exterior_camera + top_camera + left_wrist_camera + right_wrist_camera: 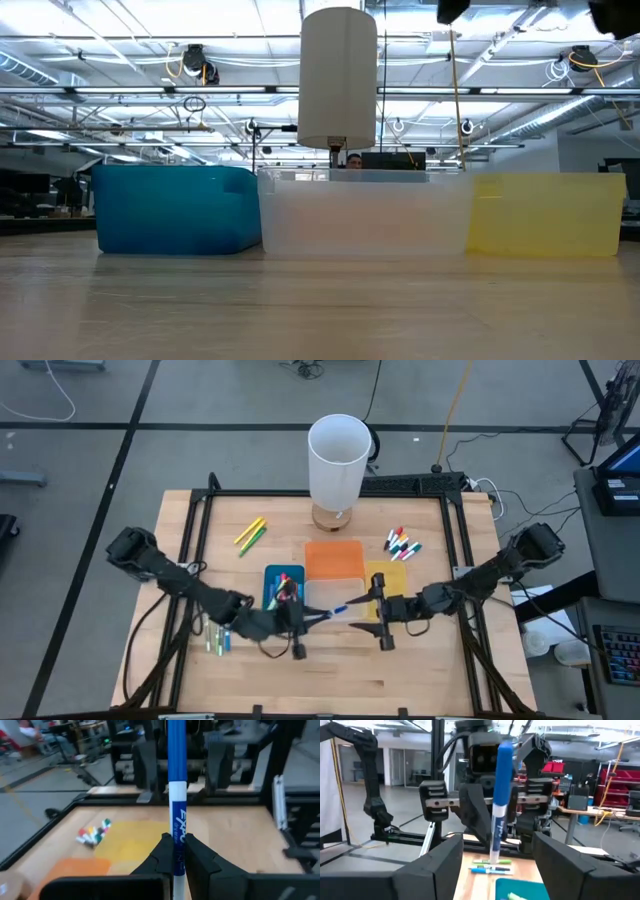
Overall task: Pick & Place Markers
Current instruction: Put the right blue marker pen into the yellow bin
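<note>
My left gripper (179,847) is shut on a white marker with a blue cap (338,610), held in the air over the clear bin (322,596). The marker's cap end (504,765) points at my right gripper (366,610). That gripper is open, and its fingers (432,865) stand wide on either side of the marker without touching it. More markers lie on the table: yellow and green ones (250,535), white ones with coloured caps (402,544), and green and blue ones (218,638). Some lie in the blue bin (284,588). My left gripper pinches the marker's white barrel (178,827) between its two fingers, at the printed part away from the cap. The fingers come roughly level from the table's left. The marker sticks out past the fingertips, cap end first, and hangs clear of the bins.
An orange bin (335,558) and a yellow bin (392,575) stand beside the clear and blue ones at mid-table. A tall white cylinder (338,460) on a wooden base stands at the far edge. A black frame (200,540) runs around the tabletop. Bare wood lies along the near edge.
</note>
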Available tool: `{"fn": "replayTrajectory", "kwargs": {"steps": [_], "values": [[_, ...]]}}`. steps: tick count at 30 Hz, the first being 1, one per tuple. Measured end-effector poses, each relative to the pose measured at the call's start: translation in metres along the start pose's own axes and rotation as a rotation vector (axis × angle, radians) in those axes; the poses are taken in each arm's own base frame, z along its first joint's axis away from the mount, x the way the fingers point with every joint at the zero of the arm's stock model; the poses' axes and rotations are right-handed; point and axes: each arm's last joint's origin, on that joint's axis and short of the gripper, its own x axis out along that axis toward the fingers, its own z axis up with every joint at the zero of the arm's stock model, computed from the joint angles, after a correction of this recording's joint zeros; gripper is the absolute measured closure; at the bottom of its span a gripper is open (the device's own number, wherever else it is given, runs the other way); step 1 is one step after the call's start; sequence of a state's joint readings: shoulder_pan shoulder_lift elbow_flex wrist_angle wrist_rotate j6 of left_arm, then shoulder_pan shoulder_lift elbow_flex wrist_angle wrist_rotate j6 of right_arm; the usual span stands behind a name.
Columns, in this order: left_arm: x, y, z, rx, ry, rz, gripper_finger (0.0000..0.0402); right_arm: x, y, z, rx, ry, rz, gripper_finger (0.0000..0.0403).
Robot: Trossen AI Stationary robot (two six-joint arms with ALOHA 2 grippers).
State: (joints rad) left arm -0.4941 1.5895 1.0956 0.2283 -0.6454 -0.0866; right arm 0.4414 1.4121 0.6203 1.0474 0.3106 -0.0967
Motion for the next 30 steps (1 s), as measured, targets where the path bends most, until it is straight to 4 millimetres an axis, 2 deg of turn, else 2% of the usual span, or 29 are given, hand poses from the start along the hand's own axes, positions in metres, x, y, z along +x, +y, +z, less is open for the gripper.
{"fn": "replayTrajectory", "kwargs": {"steps": [9, 16, 19, 21, 23, 24, 27, 30], "values": [[0.016, 0.011, -0.002, -0.005, 0.003, -0.069, 0.0379, 0.035, -0.007, -0.007, -0.073, -0.012, -0.011, 0.0182], [0.011, 0.004, -0.002, 0.023, -0.002, -0.091, 0.0379, 0.038, -0.011, -0.004, -0.070, -0.040, -0.019, 0.0193], [0.011, 0.004, -0.002, 0.026, -0.005, -0.087, 0.0379, 0.038, -0.010, -0.002, -0.071, -0.059, 0.013, 0.0230], [0.011, 0.004, -0.002, 0.019, -0.001, -0.090, 0.0379, 0.037, -0.008, -0.001, -0.069, -0.077, 0.073, 0.0281], [0.012, 0.005, -0.002, 0.014, 0.000, -0.093, 0.0379, 0.037, -0.006, 0.000, -0.060, -0.099, 0.142, 0.0353], [0.012, 0.005, -0.002, 0.014, 0.000, -0.101, 0.0379, 0.037, -0.006, 0.001, -0.065, -0.103, 0.166, 0.0374], [0.013, 0.007, -0.002, 0.013, 0.002, -0.108, 0.0375, 0.037, -0.004, 0.000, -0.077, -0.101, 0.184, 0.0379], [0.014, 0.008, -0.003, 0.008, 0.009, -0.123, 0.0347, 0.036, -0.004, 0.002, -0.096, -0.087, 0.169, 0.0379]]}}
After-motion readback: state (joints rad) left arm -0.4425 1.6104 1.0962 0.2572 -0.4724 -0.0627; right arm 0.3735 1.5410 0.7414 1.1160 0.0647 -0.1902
